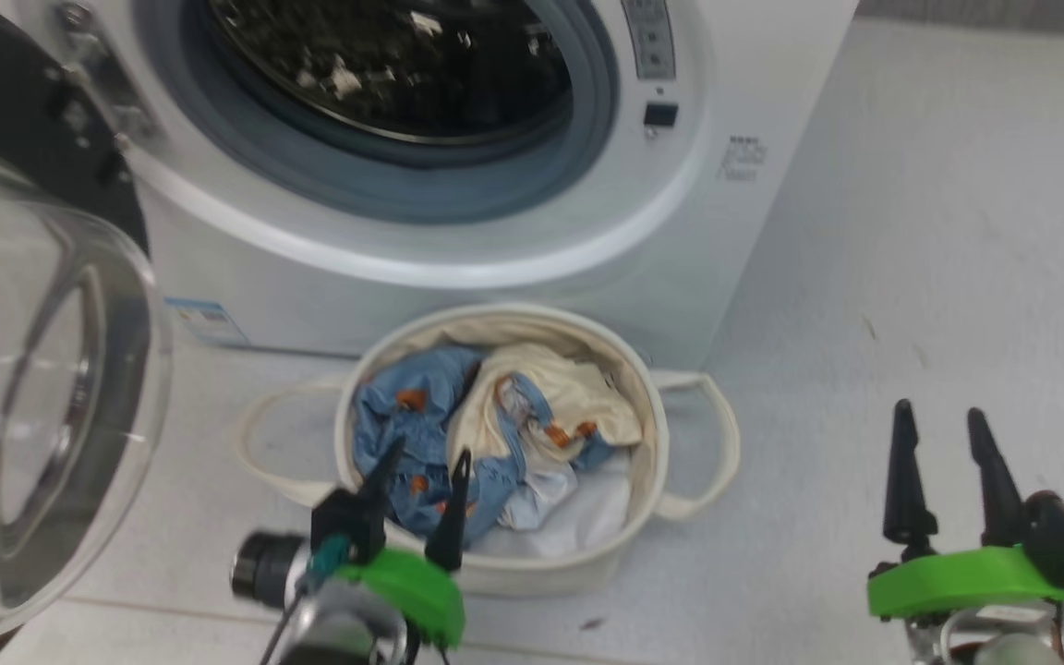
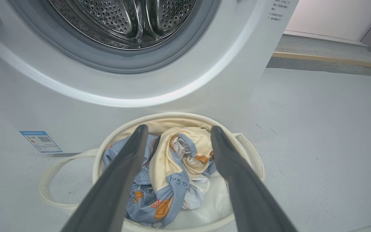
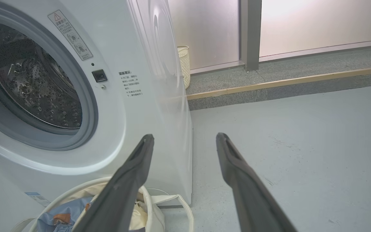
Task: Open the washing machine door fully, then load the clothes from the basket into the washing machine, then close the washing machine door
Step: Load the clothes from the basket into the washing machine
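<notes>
Washer (image 1: 458, 305) stands on the floor (image 1: 938, 231). Its door (image 1: 42, 369) is wide open on the robot's left, hinged at the washer's left side: black rim up top, clear glass bowl bulging toward the head cam. Drum (image 1: 393, 65) mouth is uncovered w/ a grey seal (image 1: 375, 185) round it; L wrist view shows perforated steel inside. Small blue label (image 1: 204, 321) sits low on the washer front, left of the basket.

Basket (image 1: 541, 573) is on the floor just in front of the washer, below the drum mouth, w/ a loop handle (image 1: 717, 434) out to each side. Clothes (image 1: 495, 434) all lie in the basket, bunched together: blue fabric w/ orange motifs mostly on the left, a cream piece on top toward the back & right. White liner (image 1: 587, 517) shows at the near right, under them.

L claw (image 1: 430, 450) is spread wide, nothing in it. It hangs over the basket's near edge, fingers aimed at the pile. In L wrist view the two fingers frame the pile, one each side. Can't tell if the tips touch fabric.

R claw (image 1: 939, 408) is also spread wide, nothing in it. It's over bare floor, right of the basket & well apart from it. In R wrist view its fingers point toward the washer's right front corner. A pale woven bin (image 3: 184, 64) stands behind the washer by the wall.
</notes>
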Controlling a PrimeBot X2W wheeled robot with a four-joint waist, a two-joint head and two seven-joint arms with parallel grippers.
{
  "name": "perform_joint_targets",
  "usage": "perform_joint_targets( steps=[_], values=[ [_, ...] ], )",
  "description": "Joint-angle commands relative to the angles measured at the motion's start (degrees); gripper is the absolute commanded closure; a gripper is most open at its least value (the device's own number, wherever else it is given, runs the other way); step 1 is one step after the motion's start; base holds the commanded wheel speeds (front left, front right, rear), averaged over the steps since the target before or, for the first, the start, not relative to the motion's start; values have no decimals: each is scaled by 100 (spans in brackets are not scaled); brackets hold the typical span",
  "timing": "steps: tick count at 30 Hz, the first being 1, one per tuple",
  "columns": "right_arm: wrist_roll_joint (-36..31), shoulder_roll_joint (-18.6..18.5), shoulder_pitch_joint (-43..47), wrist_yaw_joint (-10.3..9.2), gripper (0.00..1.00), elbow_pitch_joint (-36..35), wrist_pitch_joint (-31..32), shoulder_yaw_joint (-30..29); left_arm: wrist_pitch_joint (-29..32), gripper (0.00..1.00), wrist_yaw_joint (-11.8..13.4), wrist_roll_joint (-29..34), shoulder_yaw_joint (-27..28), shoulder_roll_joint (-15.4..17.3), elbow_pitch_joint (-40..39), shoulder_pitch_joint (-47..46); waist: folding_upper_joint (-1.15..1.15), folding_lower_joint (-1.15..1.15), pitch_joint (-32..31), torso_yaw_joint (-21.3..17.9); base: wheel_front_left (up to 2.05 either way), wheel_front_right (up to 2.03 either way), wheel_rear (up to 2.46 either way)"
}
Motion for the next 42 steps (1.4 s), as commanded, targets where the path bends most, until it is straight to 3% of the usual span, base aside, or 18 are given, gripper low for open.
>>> perform_joint_targets(
  steps=[1,5,14,22,27,38,42],
  values=[
    [-47,-29,-246,25,0,-141,-70,17,-35,0,52,-67,76,32,37,-489,0,0,462,-234,0,0,0],
    [-83,-29,-490,25,0,-129,-70,-137,-35,0,41,-278,-131,32,627,-1128,0,0,1014,-441,0,0,0],
    [145,-29,-1120,25,0,-304,-70,-39,1,0,-244,-790,-662,32,2175,-2554,0,0,2183,-860,0,0,0],
    [303,-29,-1540,25,0,-474,-70,153,459,0,-179,-1086,-985,32,3271,-3482,0,0,2825,-1113,0,0,0],
    [299,-29,-1678,25,0,-543,-70,163,694,0,-38,-1165,-1166,32,3561,-3780,0,0,3016,-1169,0,0,0],
    [158,-29,-1883,25,0,-702,-70,287,1227,0,810,-1196,-1653,32,3878,-4310,0,0,3387,-1191,0,0,0],
    [88,-29,-1946,25,0,-775,-70,328,1348,0,945,-1259,-1784,32,3895,-4409,0,0,3538,-1212,0,0,0]
  ],
)
